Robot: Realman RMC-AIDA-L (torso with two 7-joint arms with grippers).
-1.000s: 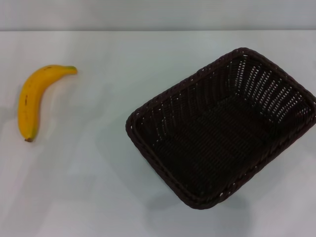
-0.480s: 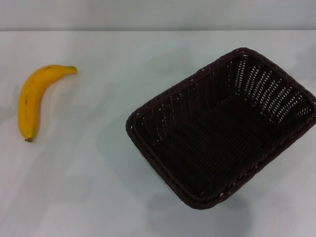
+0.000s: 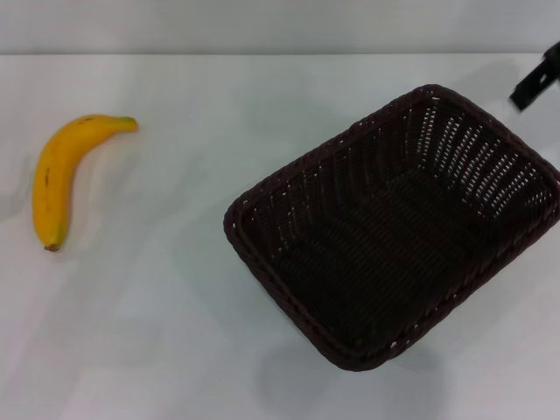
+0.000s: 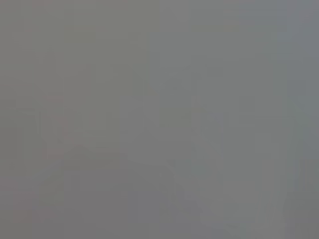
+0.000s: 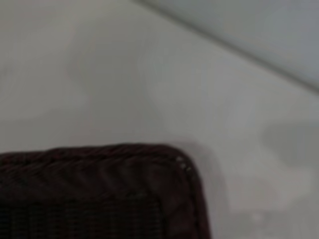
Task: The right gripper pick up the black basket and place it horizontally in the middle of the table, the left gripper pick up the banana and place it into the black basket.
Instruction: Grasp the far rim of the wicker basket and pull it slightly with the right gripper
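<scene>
The basket sits askew on the table's right half, empty, one rounded corner in the lower left of the right wrist view. The right gripper shows only a tip just beyond its far right corner; spread or pressed, I cannot tell. The banana lies far left.

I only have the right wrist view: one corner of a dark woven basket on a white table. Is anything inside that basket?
Observer: No. The head view shows the black rectangular woven basket empty.
Operator: Where is the banana?
Observer: The curved yellow banana lies on the white table, far to the basket's left and apart from it.
Operator: And my right gripper?
Observer: The right gripper is just beyond the basket's far right corner.
</scene>
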